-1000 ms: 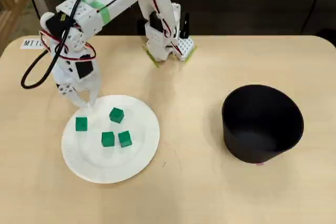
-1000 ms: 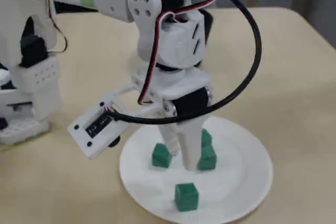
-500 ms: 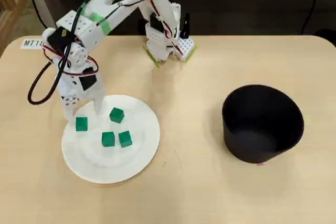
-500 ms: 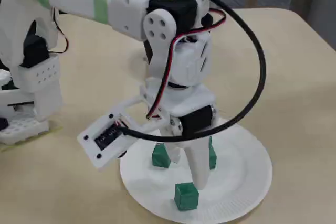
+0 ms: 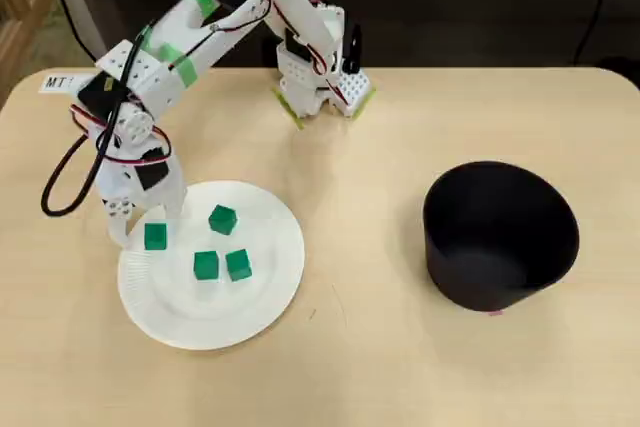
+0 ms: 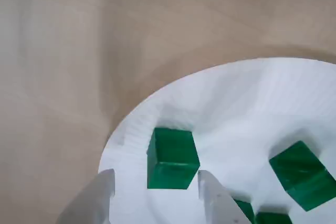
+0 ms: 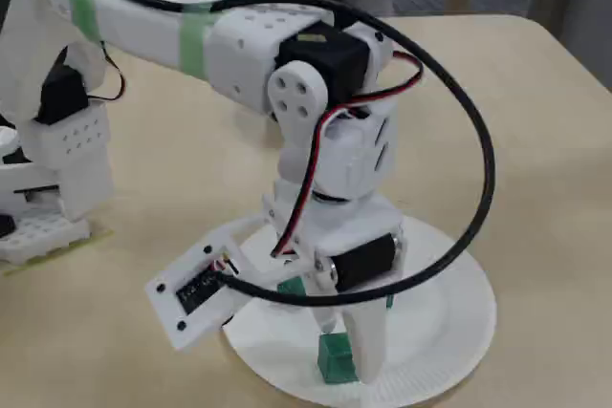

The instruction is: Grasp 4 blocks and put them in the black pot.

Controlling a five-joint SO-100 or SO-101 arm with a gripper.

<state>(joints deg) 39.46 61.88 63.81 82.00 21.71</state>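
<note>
Four green blocks lie on a white plate (image 5: 275, 292). In the overhead view they are one at the plate's left edge (image 5: 155, 237), one at the upper middle (image 5: 222, 219), and two side by side (image 5: 205, 265) (image 5: 238, 265). My gripper (image 5: 147, 219) is open and low over the left block. In the wrist view that block (image 6: 172, 157) sits between my two fingertips (image 6: 209, 188), with a gap on the left side only. The fixed view shows it (image 7: 335, 358) beside one finger (image 7: 368, 346). The black pot (image 5: 500, 237) stands empty at the right, far from the gripper.
The arm's base (image 5: 320, 77) stands at the table's back middle. A black cable (image 5: 60, 187) loops left of the plate. A paper label (image 5: 58, 81) lies at the back left corner. Bare table lies between plate and pot.
</note>
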